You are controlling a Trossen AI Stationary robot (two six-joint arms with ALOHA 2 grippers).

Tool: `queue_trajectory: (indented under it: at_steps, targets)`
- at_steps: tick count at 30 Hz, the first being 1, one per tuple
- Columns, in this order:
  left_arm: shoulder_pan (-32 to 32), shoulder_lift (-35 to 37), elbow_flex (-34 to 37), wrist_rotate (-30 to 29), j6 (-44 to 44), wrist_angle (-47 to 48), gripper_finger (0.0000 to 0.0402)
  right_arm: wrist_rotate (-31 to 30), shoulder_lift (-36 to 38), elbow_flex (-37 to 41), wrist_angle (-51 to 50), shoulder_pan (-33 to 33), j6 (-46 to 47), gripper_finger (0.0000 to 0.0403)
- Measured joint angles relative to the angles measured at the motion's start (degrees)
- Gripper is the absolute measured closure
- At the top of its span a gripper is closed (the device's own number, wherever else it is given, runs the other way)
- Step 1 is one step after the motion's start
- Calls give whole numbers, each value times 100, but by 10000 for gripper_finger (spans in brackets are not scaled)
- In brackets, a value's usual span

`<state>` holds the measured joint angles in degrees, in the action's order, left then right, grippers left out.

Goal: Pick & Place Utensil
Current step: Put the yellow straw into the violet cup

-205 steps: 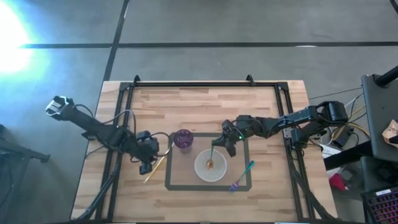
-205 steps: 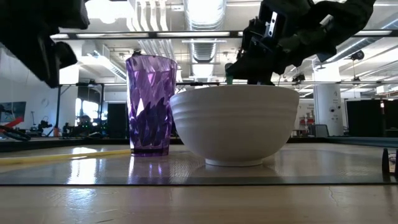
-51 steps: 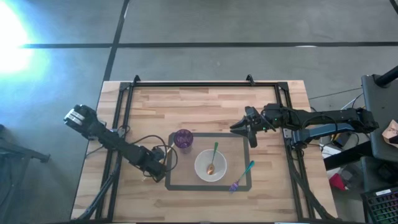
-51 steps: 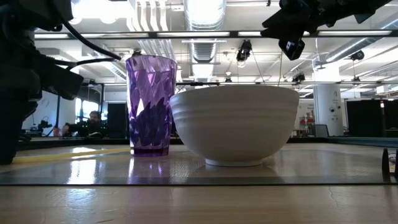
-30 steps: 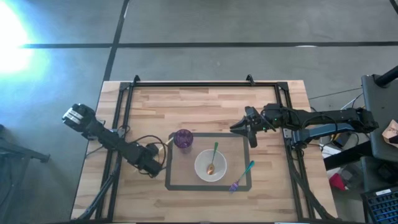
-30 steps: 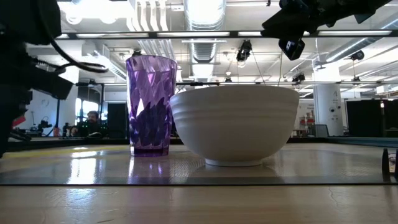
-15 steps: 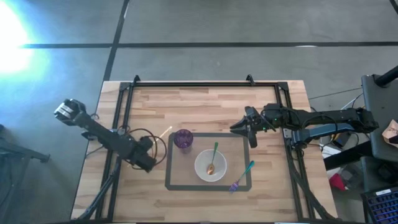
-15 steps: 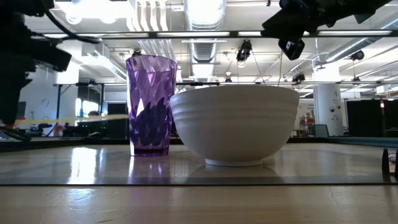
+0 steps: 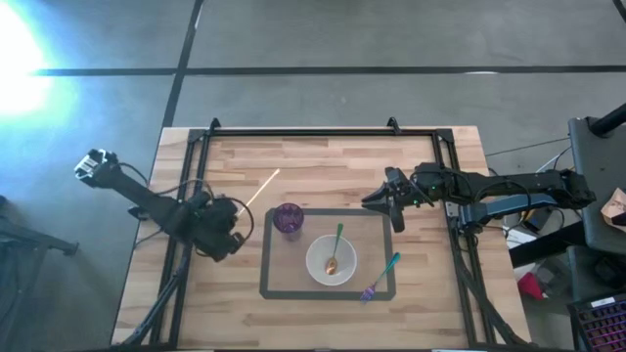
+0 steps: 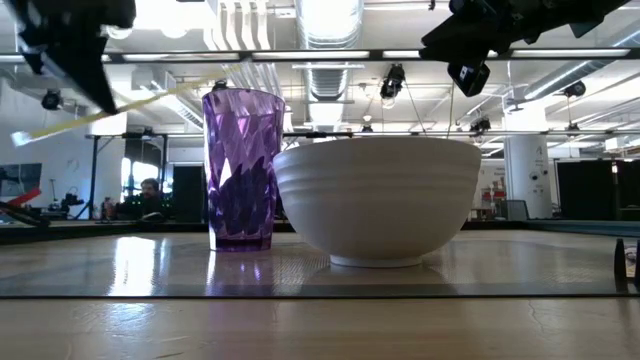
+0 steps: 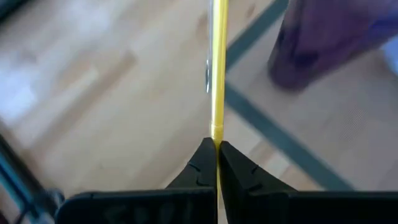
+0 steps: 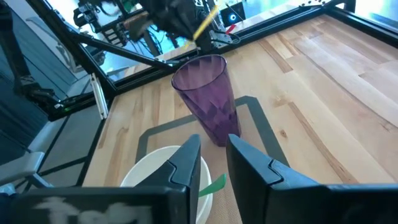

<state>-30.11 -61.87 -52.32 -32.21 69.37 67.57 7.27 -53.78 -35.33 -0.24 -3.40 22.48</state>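
Observation:
My left gripper [image 9: 233,217] is shut on a thin yellow utensil [image 9: 260,189], raised above the table left of the purple cup [image 9: 288,217]. The utensil also shows in the low view [image 10: 170,92] and in the left wrist view [image 11: 218,74]. A white bowl [image 9: 331,260] stands on a grey-outlined rectangle [image 9: 264,288] beside the cup, with a green-handled spoon [image 9: 335,244] leaning in it. A green and purple fork [image 9: 381,276] lies flat to the bowl's right. My right gripper [image 9: 391,201] hovers open and empty beyond the bowl, its fingers [image 12: 186,158] apart. My left gripper pinches the yellow utensil's shaft [image 11: 216,138] between its two fingertips, toward its lower left end. The fingers cross the shaft. The utensil is lifted clear of the table and tilted, its long free end [image 9: 278,172] rising toward the far right and a short end [image 10: 18,137] sticking out lower left.
Black frame rails [image 9: 303,132] run along the table's far, left and right sides. Cables [image 9: 196,191] loop by the left arm. Bare wood [image 9: 323,171] lies between the cup and the far rail.
My left gripper has risen and gone toward the table's far edge, now shut on the yellow utensil. The utensil has been lifted clear of the table and tipped from level to slanting, its free end now higher and pointing far right. My right gripper has risen, moved aside and partly opened.

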Motion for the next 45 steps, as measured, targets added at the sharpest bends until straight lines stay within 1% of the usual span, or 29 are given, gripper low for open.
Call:
queue_trajectory:
  at_steps: [5,9,12,16,19,23,25,29,34,41,45]
  targets:
    - [0,160,-345,-857,-470,-6,401,0,0,0,0,-2,-2,323]
    - [0,182,-551,-1556,-983,-158,401,0,0,0,1,-2,-4,328]
    - [2,182,-616,-1967,-1606,-555,401,0,0,0,0,-2,-4,334]
    - [2,182,-607,-2335,-2504,-1526,401,0,0,0,0,-2,-22,340]
    - [2,177,-558,-2426,-3194,-2247,401,0,0,0,-2,-2,-22,342]
    - [2,171,-554,-2480,-3775,-2802,401,0,0,0,-2,-2,-23,338]
    - [2,158,-554,-2503,-3916,-2972,401,0,0,0,1,-2,-22,335]
    - [2,54,-554,-2741,-4102,-3249,401,0,0,35,5,-2,-22,329]
    - [3,-215,-552,-2984,-4329,-3652,401,-84,0,129,2,0,-15,323]
    - [90,-690,-550,-2995,-4666,-4361,401,-146,0,166,30,0,-17,333]
    - [155,-914,-550,-2828,-4728,-4741,401,-146,0,166,54,0,-4,339]
